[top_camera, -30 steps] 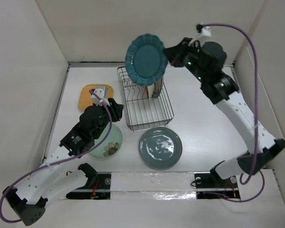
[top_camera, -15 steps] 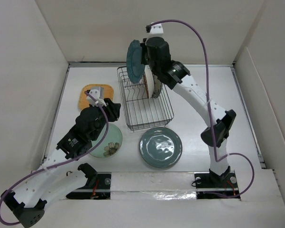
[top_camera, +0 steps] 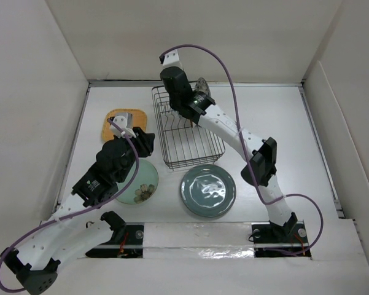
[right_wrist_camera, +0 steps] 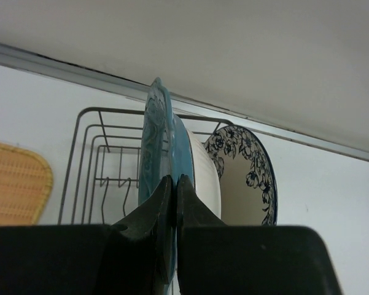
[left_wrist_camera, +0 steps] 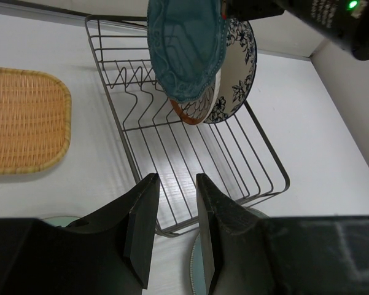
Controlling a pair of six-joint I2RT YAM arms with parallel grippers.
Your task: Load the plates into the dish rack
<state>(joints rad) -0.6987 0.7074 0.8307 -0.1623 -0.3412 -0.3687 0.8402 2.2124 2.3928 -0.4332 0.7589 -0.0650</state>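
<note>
My right gripper (right_wrist_camera: 174, 184) is shut on the rim of the teal scalloped plate (right_wrist_camera: 153, 141) and holds it upright, edge-on, over the far end of the black wire dish rack (left_wrist_camera: 190, 178). Just behind it, the orange-brown plate (left_wrist_camera: 193, 110) and the white plate with blue pattern (left_wrist_camera: 236, 67) stand in the rack. I cannot tell whether the teal plate (left_wrist_camera: 184, 49) rests on the wires. My left gripper (left_wrist_camera: 175, 184) is open and empty, beside the rack's left side. The large grey-green plate (top_camera: 208, 190), the pale mint plate (top_camera: 141, 184) and the orange rounded-square plate (top_camera: 126, 124) lie flat on the table.
The right arm (top_camera: 233, 132) stretches diagonally over the rack's right side, and its wrist (top_camera: 175, 86) covers the rack's far end in the top view. The left arm (top_camera: 107, 172) overhangs the mint plate. White walls close in at the back and both sides.
The right arm swung the teal plate left and down, turning it from face-on to edge-on, and brought it to the rack's far end beside the other two plates. The left arm barely moved.
</note>
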